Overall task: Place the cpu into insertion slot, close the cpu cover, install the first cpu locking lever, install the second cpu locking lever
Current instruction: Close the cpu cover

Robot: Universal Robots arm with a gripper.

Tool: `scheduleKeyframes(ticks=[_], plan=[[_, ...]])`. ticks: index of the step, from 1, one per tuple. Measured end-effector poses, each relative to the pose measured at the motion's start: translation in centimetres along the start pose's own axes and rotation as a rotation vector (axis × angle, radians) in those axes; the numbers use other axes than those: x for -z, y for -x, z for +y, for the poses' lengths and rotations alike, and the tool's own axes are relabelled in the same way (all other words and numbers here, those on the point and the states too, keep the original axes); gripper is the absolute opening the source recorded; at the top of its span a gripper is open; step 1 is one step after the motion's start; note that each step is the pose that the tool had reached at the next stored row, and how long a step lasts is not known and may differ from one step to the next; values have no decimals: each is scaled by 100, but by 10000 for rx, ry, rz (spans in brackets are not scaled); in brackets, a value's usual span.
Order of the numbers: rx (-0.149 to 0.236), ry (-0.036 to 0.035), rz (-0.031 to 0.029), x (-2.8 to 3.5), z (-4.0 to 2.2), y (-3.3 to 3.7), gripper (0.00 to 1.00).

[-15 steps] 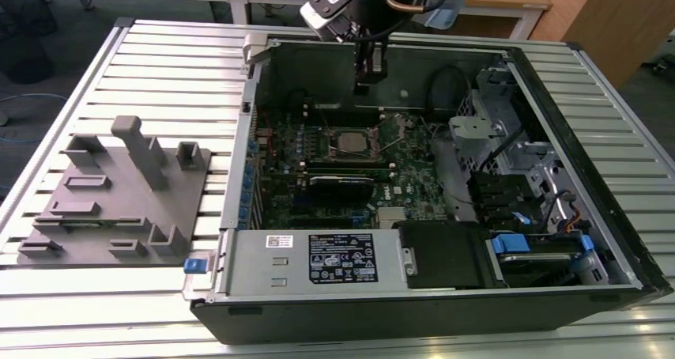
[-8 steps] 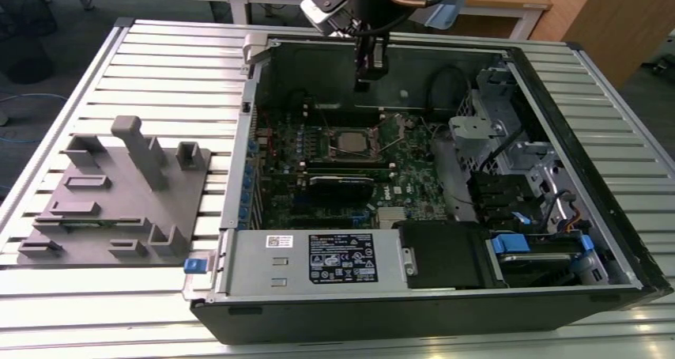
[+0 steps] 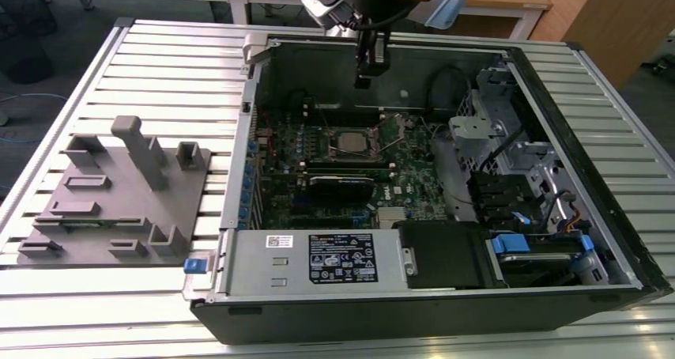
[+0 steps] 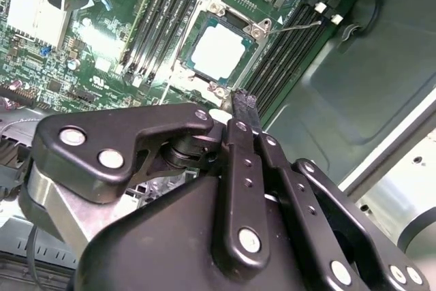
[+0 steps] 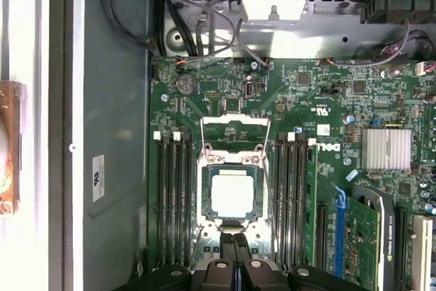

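In the exterior view, well to the exterior view's left of the insertion slot (image 3: pixel 353 156), one grey fixture block (image 3: pixel 116 193) is seen lying on the slatted table (image 3: pixel 158 58), outside the one open computer case (image 3: pixel 422 311). One cpu (image 3: pixel 352 141) is seated in the slot, on the green circuit board (image 3: pixel 284 185). One gripper (image 3: pixel 366 81) is held above the slot and apart from it. The first wrist view adds finer detail. Eight long black memory slots are counted, four (image 5: pixel 170 189) on one side of the insertion slot and four (image 5: pixel 287 189) on the other. One finned silver heat sink (image 5: pixel 387 149) is set further out beyond the second group. There the cpu cover (image 5: pixel 235 124) is seen as a single metal frame beside one edge of the slot, not lying over the cpu, whose silvery top is left bare. In both wrist views the gripper's fingers (image 4: pixel 244 103) are brought together with nothing between them, and their tips are seen over the slot's edge opposite the cover. In the second wrist view, one thin wire lever (image 4: pixel 300 26) is seen sticking out from the slot.
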State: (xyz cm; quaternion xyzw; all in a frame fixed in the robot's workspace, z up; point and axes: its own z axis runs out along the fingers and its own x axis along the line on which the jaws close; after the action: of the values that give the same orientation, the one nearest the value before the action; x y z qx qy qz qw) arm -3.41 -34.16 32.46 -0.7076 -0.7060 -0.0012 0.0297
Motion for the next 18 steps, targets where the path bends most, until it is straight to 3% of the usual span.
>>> scheduleKeyframes(ticks=[18], plan=[[-2,-55,0,158,9,-7,11]])
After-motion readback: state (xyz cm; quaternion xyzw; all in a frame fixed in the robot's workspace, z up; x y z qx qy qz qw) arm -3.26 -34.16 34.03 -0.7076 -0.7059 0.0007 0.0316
